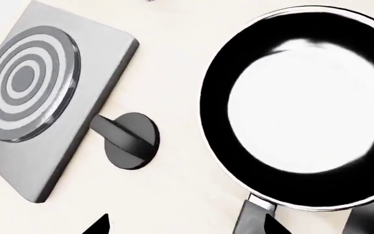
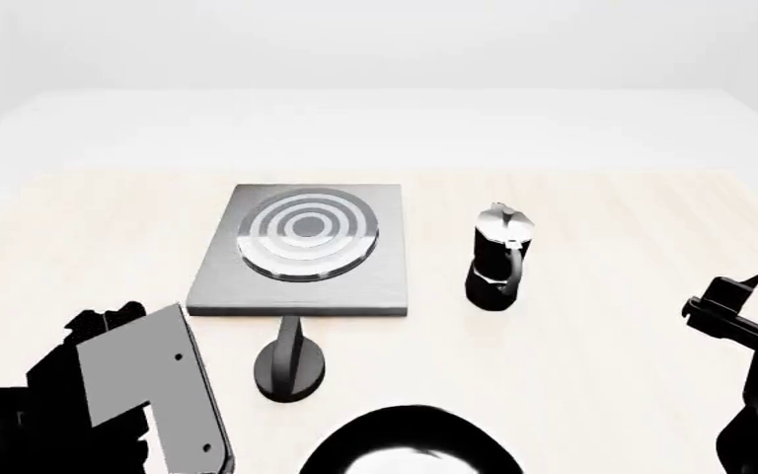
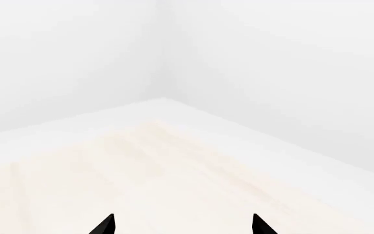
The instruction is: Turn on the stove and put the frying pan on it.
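The left end effector (image 1: 183,225) is held spread wide and empty above the table (image 2: 590,227), between the small black round-based knob (image 2: 289,367) and the long black handle (image 1: 255,217) of the wide black frying pan with pale interior (image 2: 413,444). A misaligned descent could nudge the pan. The flat square grey stove (image 2: 366,286) lies beyond, burner unoccupied. The tall black moka pot (image 2: 500,259) stands near its right edge, limiting clearance. The right end effector (image 3: 181,225) is spread wide, empty, over open table.

Both grippers (image 1: 183,225) (image 3: 183,225) spread wide, unladen
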You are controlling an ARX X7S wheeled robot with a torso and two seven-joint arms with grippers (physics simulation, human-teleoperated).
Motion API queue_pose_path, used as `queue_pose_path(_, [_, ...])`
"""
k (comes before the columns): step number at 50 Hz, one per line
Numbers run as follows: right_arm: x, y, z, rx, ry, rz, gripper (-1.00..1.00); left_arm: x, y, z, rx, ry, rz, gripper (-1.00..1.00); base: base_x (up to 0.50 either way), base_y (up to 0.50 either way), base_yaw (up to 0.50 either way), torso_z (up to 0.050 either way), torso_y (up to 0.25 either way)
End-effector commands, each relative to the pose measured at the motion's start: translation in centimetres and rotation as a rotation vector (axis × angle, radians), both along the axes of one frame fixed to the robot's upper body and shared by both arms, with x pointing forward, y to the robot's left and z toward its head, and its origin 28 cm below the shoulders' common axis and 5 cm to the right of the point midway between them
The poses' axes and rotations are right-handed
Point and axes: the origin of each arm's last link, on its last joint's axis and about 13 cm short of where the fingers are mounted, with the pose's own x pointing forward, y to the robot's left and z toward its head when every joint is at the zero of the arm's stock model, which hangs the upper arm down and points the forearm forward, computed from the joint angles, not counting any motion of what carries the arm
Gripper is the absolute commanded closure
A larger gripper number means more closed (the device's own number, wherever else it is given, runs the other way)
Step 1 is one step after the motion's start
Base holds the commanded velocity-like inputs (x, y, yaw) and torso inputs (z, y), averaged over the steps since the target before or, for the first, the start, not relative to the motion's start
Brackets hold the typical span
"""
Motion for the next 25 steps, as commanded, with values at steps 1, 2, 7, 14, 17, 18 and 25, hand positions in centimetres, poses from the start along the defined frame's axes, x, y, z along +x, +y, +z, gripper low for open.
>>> queue_pose_path(1, [0.0,-0.1,0.0,0.003,0.005,-0.01,-1.0,-1.6,-0.9,-1.5,0.005,0.069,-0.084,-1.0,0.0,0.0,0.0,0.0,0.0])
queue_pose_path(2, [-0.1,-0.1,0.0,0.008,0.004,-0.011,-1.0,-1.6,-1.0,-1.5,0.0,0.074,-0.09,-1.0,0.0,0.0,0.0,0.0,0.0])
queue_pose_path(7, [-0.1,-0.1,-0.1,0.01,0.007,-0.02,-1.0,-1.8,-1.2,-1.9,-0.023,0.098,-0.112,-1.0,0.0,0.0,0.0,0.0,0.0])
queue_pose_path(14, [0.0,0.0,-0.1,-0.013,0.015,-0.014,-1.0,-1.3,-1.1,-1.9,-0.027,0.083,-0.062,-1.0,0.0,0.0,0.0,0.0,0.0])
queue_pose_path(17, [0.0,0.0,-0.1,-0.013,0.015,-0.014,-1.0,-1.3,-1.1,-1.9,-0.027,0.083,-0.062,-1.0,0.0,0.0,0.0,0.0,0.0])
queue_pose_path(18, [0.0,0.0,-0.1,-0.013,0.015,-0.014,-1.0,-1.3,-1.1,-1.9,-0.027,0.083,-0.062,-1.0,0.0,0.0,0.0,0.0,0.0])
queue_pose_path(25, [-0.1,0.1,-0.1,-0.011,0.016,-0.004,-1.0,-1.6,-1.4,-2.5,-0.031,0.124,-0.11,-1.0,0.0,0.0,0.0,0.0,0.0])
